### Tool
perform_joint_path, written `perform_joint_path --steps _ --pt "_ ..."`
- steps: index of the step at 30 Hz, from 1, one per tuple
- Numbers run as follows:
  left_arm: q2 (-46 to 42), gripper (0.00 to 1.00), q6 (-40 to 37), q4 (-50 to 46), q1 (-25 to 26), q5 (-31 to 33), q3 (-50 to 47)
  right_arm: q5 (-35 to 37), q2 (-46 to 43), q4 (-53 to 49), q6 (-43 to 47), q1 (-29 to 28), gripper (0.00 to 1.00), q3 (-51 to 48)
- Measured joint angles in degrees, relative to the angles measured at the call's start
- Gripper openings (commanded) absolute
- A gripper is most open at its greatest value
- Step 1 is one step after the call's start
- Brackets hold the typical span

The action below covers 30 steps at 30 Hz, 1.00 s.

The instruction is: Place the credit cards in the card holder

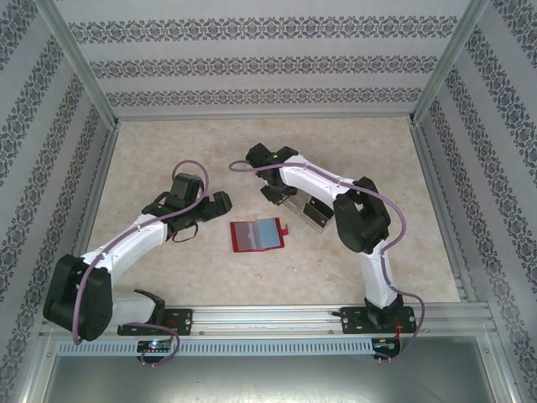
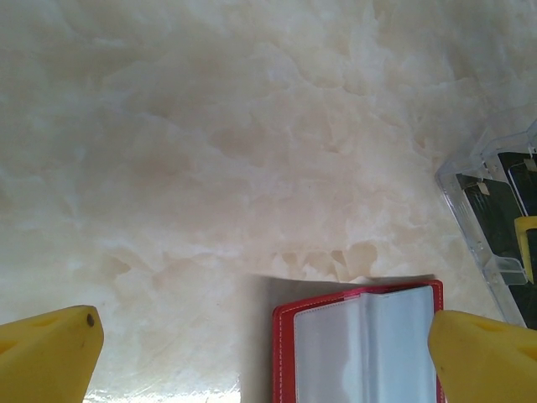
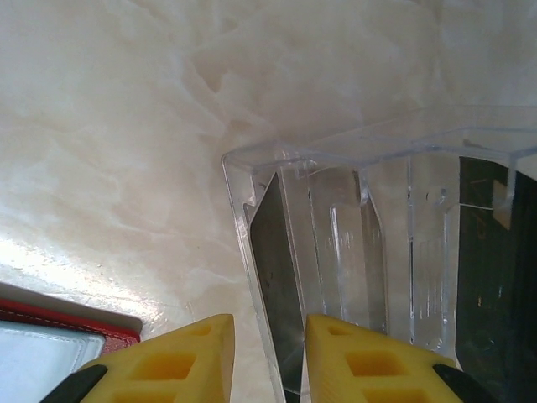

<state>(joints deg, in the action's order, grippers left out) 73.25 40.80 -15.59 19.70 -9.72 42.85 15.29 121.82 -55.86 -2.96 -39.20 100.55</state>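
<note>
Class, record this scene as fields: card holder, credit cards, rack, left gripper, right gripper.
card holder: red wallet, lying open and flat
credit cards: black, standing in the rack
clear rack: plastic, to the right of the card holder
left gripper: open, empty, near the card holder
right gripper: fingers narrowly astride one card at the rack's end; grip unclear

Clear rack on marbled table

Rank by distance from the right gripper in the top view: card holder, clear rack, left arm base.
From the right gripper:
1. Clear rack: right at the fingertips, extending to the right.
2. Card holder: lying open, a little nearer the bases and to the left.
3. Left arm base: at the table's near edge, far left.
</note>
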Motion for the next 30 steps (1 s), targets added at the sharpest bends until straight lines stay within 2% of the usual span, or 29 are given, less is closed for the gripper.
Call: perform_joint_path --steps 5,14,30 --pt "0.20 1.00 0.20 0.52 0.00 -0.35 -0.11 0.33 0.33 -0.13 0.26 0.11 0.23 0.00" --pt "0.42 1.00 0.61 1.46 -0.02 -0.74 -0.11 0.35 0.94 -0.13 0.39 0.83 0.20 -0.22" --pt "1.05 1.00 1.27 1.90 -0.28 -0.79 -0.11 0.98 1.62 -0.11 1.51 0.83 0.03 -0.33"
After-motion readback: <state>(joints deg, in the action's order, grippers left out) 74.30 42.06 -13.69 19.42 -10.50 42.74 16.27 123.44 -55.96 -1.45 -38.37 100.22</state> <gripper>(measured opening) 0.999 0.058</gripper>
